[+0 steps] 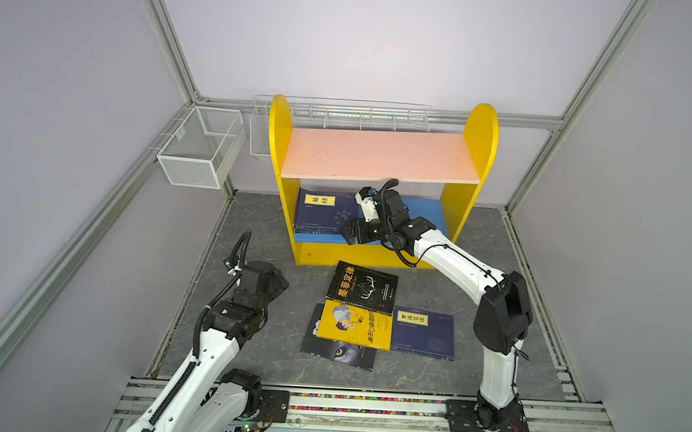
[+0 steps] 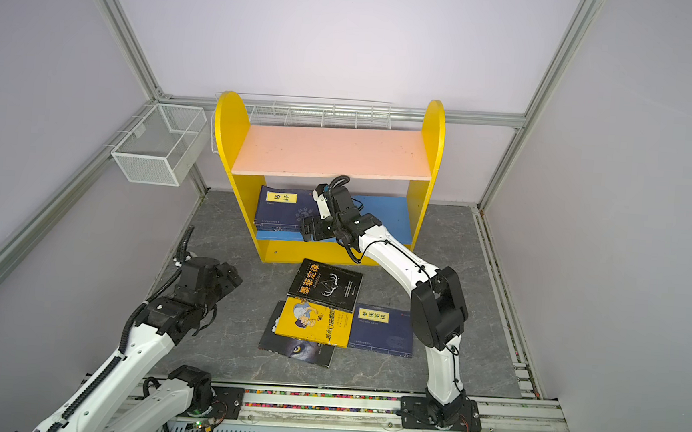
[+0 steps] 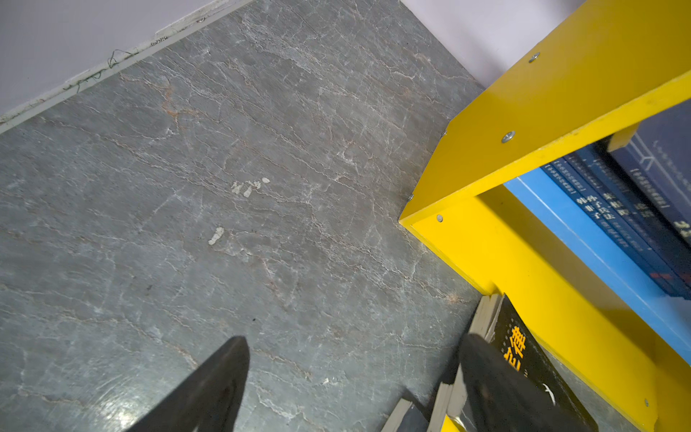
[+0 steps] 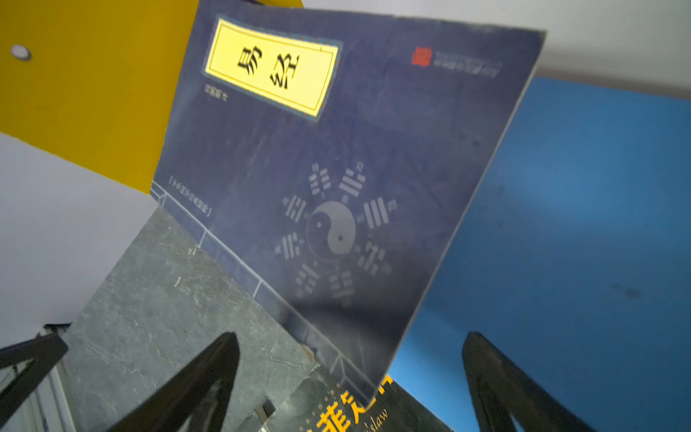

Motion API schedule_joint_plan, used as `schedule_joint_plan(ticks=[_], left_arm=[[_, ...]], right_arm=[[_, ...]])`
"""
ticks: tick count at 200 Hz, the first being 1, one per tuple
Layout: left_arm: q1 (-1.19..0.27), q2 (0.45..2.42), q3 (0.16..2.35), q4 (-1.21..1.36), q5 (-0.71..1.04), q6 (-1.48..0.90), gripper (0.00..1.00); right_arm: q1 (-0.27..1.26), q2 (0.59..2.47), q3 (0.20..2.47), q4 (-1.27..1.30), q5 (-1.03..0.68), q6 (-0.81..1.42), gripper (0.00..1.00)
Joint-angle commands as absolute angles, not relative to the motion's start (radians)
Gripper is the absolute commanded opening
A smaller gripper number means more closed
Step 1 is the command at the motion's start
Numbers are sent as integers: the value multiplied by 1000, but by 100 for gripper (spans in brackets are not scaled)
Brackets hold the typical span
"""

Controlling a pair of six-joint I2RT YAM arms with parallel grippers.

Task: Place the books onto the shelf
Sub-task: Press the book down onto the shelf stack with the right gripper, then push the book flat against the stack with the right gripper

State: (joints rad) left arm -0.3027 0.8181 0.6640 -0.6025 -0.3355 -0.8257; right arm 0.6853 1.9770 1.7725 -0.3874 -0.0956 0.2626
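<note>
**Paint, Paper and Stone-Look Top**

The shelf (image 1: 480,151) has glossy yellow painted sides. Its pink board (image 1: 382,153) looks matt, and the blue board (image 4: 579,224) is smooth and faintly smudged. The navy book (image 4: 336,149) has a scuffed matt paper cover. The table (image 3: 224,187) is veined grey, stone-like, slightly shiny. The basket (image 1: 199,148) is white wire mesh. The frame (image 1: 173,46) is dull metal.

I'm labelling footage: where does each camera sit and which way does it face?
Top views: above the arm bases, looking down at the shelf; both arms show.
Left wrist: on the left arm, facing the table; open left end effector shows.
Right wrist: facing the navy book on the shelf; open right end effector shows.
Shared: both wrist views catch the black book.
</note>
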Motion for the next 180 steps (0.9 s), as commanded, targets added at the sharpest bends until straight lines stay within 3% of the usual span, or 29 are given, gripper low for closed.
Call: schedule_joint_plan(ticks=[1,99,180], left_arm=[[-298,822,663,-604,-336,-816,89],[-298,822,666,-614,-347,-821,89],[-297,803,669,-634,-376,-816,89]], right_arm=[[699,1915,1758,-401,-54,149,97],[744,2037,1895,-479,26,-1,85],[769,2066,1899,-519,101,-76,89]])
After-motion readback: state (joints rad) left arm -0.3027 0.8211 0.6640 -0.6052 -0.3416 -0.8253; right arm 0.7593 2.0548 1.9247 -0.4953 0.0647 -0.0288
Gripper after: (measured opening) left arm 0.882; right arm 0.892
